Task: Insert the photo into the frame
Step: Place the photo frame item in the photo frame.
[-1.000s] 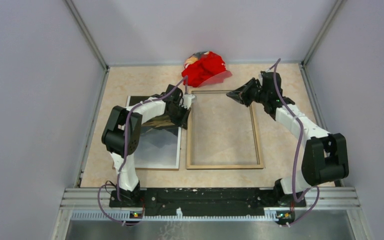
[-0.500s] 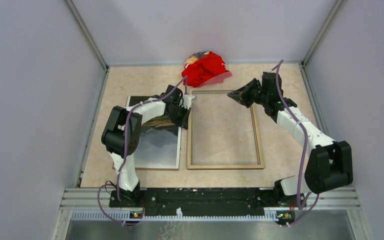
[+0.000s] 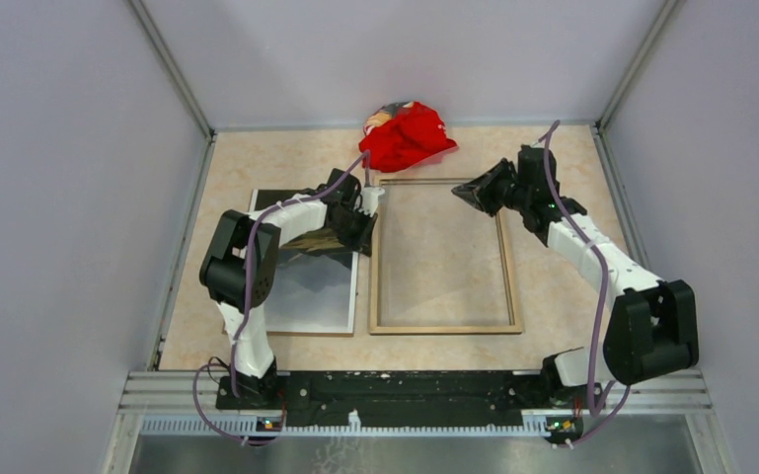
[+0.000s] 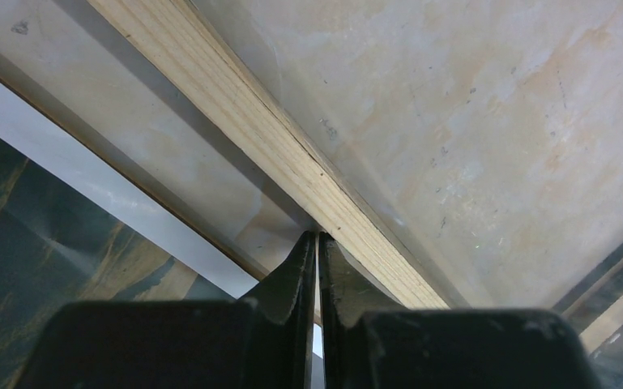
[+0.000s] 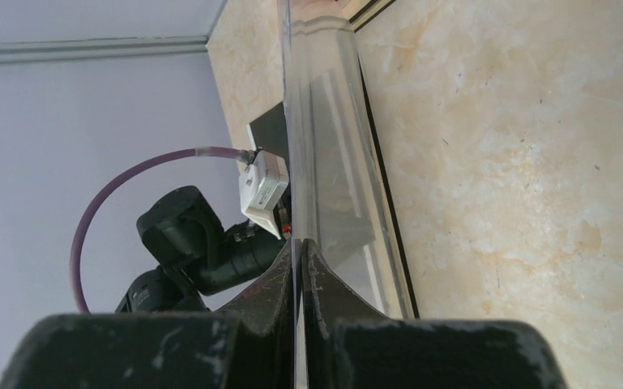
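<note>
The frame (image 3: 442, 326) lies pale wood side up in the middle of the table. The photo (image 3: 311, 286) lies face up to its left, partly under my left arm. A clear pane (image 5: 324, 146) is lifted over the frame's far end, between my two grippers. My left gripper (image 3: 367, 205) is at the frame's far left rail (image 4: 275, 154) and looks shut on nothing, against the rail's outer side. My right gripper (image 3: 462, 190) is shut on the pane's edge, above the frame's far right part. The photo's white margin (image 4: 113, 190) shows in the left wrist view.
A crumpled red cloth (image 3: 407, 135) lies just beyond the frame's far edge. A thin brown sheet edge (image 3: 296, 333) shows under the photo's near side. Grey walls enclose the table on the left, the back and the right.
My right gripper has shifted slightly to the right with the pane, and its arm has swung outward. The left arm, the frame and the photo have not moved.
</note>
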You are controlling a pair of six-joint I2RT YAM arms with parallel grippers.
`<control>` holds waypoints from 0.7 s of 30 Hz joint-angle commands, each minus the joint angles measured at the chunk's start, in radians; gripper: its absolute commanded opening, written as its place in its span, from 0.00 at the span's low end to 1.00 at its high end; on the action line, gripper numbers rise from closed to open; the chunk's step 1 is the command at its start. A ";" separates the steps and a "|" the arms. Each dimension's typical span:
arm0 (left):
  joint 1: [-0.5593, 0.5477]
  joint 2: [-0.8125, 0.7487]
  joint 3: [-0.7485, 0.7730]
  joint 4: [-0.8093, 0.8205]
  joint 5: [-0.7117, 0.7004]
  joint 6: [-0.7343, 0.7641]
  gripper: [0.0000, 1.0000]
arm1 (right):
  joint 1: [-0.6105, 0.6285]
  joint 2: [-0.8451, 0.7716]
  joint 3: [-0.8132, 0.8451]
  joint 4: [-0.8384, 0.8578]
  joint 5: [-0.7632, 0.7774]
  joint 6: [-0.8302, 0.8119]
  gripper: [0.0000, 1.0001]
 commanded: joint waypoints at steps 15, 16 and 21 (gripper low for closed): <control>-0.001 -0.044 -0.004 0.016 0.013 0.010 0.09 | -0.059 0.066 0.017 0.027 -0.101 -0.172 0.02; -0.001 -0.043 -0.002 0.014 0.014 0.009 0.09 | -0.061 0.069 0.016 0.023 -0.100 -0.177 0.04; -0.001 -0.043 0.002 0.012 0.011 0.012 0.09 | -0.064 0.095 0.009 0.031 -0.107 -0.212 0.06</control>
